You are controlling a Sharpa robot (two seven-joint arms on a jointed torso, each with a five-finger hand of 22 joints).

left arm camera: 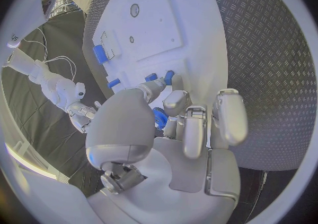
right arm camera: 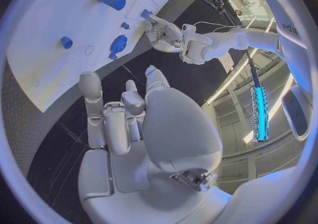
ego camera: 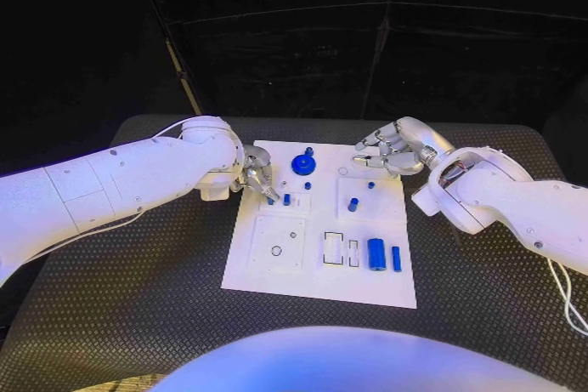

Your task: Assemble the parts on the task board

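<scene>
The white task board (ego camera: 263, 269) lies in the middle of the table. My left hand (ego camera: 255, 175) is at its far left edge. Its fingertips (left arm camera: 174, 87) hover over a small blue peg (ego camera: 271, 201) that stands on the board, with a second peg (ego camera: 287, 199) right beside it. A blue gear (ego camera: 302, 163) stands just beyond, and it shows behind the left fingers too as the gear (left arm camera: 159, 117). My right hand (ego camera: 392, 150) hovers over the board's far right corner, fingers apart, holding nothing. Two blue cylinders (ego camera: 376, 254) lie near the board's front right.
More small blue pegs (ego camera: 352, 205) stand in the board's right half, and one peg (ego camera: 307, 185) is near the gear. A raised square plate (ego camera: 279, 243) with holes sits front left on the board. Black textured table (ego camera: 147, 290) surrounds the board.
</scene>
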